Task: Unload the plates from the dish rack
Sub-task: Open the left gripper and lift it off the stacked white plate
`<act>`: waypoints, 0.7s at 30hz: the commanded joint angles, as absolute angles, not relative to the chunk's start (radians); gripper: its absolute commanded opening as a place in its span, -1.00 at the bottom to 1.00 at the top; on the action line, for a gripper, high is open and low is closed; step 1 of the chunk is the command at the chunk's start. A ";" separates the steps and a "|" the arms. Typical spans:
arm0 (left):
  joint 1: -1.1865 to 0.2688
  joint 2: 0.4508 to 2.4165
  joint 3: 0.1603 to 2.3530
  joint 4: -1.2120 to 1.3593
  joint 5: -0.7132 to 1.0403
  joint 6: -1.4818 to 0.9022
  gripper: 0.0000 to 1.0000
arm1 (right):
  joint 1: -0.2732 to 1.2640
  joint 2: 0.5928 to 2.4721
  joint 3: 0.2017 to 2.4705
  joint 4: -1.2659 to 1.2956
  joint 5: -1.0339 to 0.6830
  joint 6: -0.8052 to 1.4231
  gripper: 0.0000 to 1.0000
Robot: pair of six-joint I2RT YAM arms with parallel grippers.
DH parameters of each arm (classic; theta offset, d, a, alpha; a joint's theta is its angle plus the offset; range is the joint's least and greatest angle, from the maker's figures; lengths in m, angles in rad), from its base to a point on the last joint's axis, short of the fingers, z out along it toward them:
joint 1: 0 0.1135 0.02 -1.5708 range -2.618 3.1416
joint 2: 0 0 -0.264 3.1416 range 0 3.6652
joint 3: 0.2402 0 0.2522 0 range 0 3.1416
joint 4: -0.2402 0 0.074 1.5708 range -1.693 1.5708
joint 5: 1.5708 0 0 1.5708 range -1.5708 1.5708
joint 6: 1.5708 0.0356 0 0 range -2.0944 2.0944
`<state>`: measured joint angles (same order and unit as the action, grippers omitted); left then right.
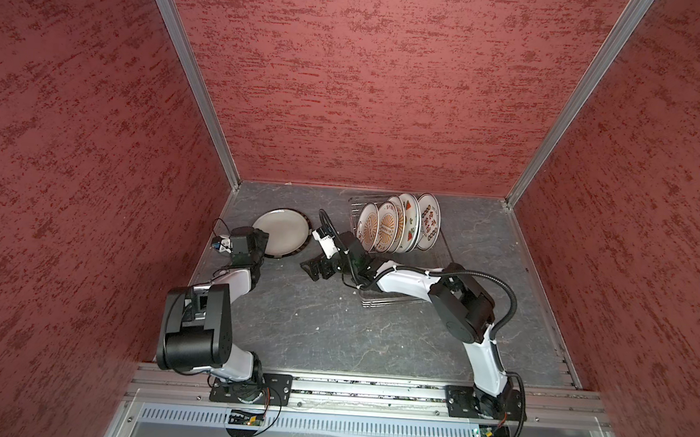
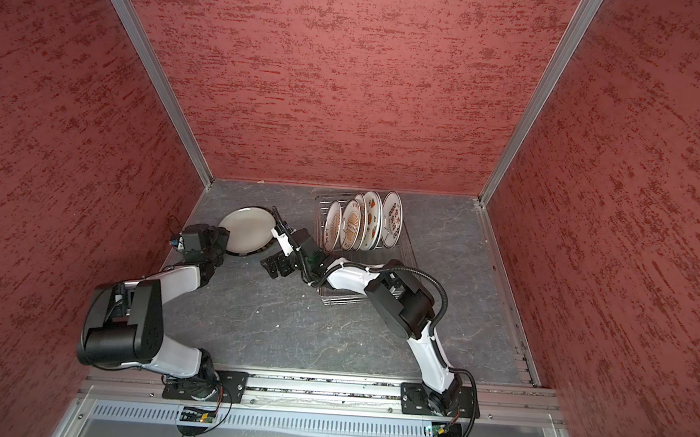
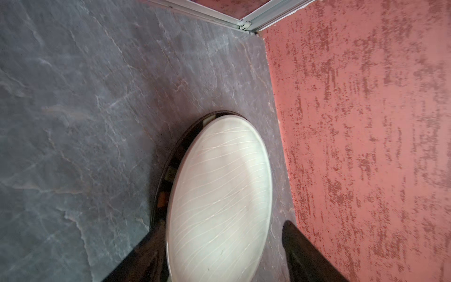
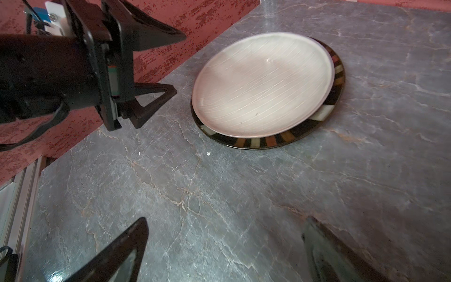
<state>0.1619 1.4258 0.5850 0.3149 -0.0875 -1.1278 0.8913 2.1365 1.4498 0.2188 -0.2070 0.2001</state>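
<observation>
I start with the grey stone table [image 1: 374, 333], and on it the dish rack [image 1: 380, 302], which I use as my reference for everything else. Off the rack's side toward the left arm, and apart from it, two plates lie flat in a stack. The larger striped-rim plate [image 4: 268, 141] is underneath, and the cream plate [image 4: 263, 83] sits on it, pushed off-centre so part of the dark rim shows. I count those two as unloaded. The printed plates [image 1: 385, 230] still stand on edge in the rack's far end, leaning against one another. I make out about five, with sunburst, watermelon and character prints, though the overlap makes the count uncertain. The near end of the rack looks bare, with the right arm crossing over it. By my reckoning less than a third of the job is done and every printed plate remains. The left gripper [image 4: 180, 63] sits on the far side of the stack from the rack. Its fingers are spread and touch neither plate in the right wrist view, so I judge the cream plate fully set down. The right gripper [image 4: 225, 219] hangs between the rack and the stack, low over bare table. Its fingers are splayed wide with nothing between them, and I expect it to take the next plate.
</observation>
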 commanded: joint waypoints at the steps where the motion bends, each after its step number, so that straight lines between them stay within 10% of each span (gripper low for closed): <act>1: 0.169 1.349 0.525 0.357 -0.093 -1.110 0.70 | 0.902 2.055 1.438 0.220 -0.244 0.154 0.98; 4: 0.165 1.273 0.469 0.393 -0.060 -1.082 1.00 | 0.922 2.008 1.403 0.224 -0.195 0.129 0.98; 21: 0.068 0.944 0.237 0.644 0.136 -0.832 0.99 | 0.962 1.603 1.017 0.427 0.080 0.178 0.98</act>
